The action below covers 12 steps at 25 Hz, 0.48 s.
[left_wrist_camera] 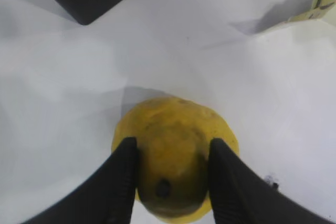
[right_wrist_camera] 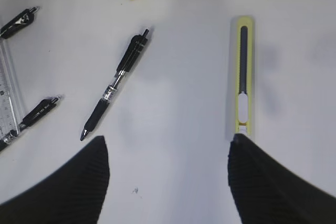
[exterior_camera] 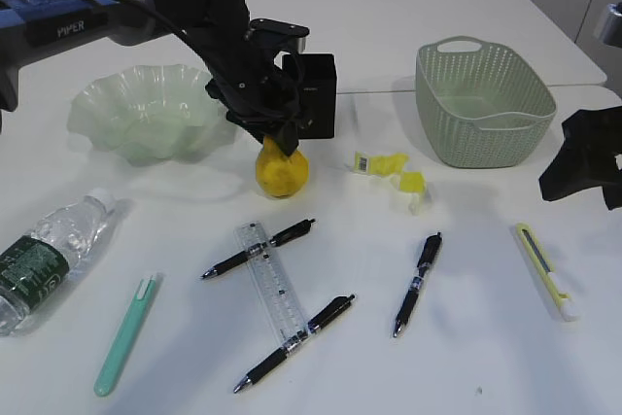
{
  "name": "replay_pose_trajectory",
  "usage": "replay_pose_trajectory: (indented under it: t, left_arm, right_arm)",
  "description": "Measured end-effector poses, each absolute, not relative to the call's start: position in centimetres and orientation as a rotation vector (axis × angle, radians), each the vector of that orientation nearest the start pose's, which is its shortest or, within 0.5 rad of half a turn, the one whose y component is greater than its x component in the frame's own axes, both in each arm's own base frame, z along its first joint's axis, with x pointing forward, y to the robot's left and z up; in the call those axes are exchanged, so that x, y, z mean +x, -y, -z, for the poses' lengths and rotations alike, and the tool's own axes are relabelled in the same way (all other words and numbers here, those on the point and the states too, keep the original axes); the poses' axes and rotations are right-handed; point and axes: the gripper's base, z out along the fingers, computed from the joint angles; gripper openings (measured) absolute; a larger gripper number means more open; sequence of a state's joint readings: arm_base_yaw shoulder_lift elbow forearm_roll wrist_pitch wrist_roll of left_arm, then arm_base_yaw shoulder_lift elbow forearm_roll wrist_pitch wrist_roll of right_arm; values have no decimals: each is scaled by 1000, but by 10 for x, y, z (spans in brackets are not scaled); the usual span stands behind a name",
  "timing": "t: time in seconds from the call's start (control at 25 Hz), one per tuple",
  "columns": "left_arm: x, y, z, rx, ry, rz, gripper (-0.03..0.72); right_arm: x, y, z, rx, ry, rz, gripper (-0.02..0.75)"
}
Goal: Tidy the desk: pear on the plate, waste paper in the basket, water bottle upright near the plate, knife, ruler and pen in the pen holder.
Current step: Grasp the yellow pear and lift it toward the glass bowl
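White table (exterior_camera: 408,357) fills the scene, with a second pale surface behind it at 12 o'clock. At the centre, the left gripper (exterior_camera: 277,143) comes down on the pear (exterior_camera: 282,170), its two dark fingers (left_wrist_camera: 123,182) pressed against either side of the yellow fruit, which sits on the table just in front of the black pen holder (exterior_camera: 316,94). The plate (exterior_camera: 151,114) lies at 9 o'clock of the pear, nothing in it. The basket (exterior_camera: 481,99) stands at 2 o'clock, and the waste paper (exterior_camera: 394,172) lies between it and the pear. At 8 o'clock the water bottle (exterior_camera: 44,259) lies on its side, with a mint-green pen (exterior_camera: 124,332) just beside it. The ruler (exterior_camera: 272,284) lies at 6 o'clock, touching two black pens (exterior_camera: 258,250); a third black pen (right_wrist_camera: 115,83) lies apart toward 5 o'clock. The knife (right_wrist_camera: 242,90), yellow-cased, lies at 4 o'clock. The right gripper (right_wrist_camera: 168,182) hovers above it, fingers spread wide and holding nothing.
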State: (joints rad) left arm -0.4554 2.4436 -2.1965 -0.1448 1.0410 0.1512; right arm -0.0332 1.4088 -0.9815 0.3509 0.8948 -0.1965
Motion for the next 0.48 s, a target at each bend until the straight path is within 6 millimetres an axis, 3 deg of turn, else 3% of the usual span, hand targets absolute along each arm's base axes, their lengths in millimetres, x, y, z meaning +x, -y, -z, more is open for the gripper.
replay_pose_trajectory:
  t: [0.48]
  left_arm:
    - [462, 237, -176, 751, -2743, 229, 258]
  right_arm:
    - [268, -16, -263, 16, -2752, -375, 552]
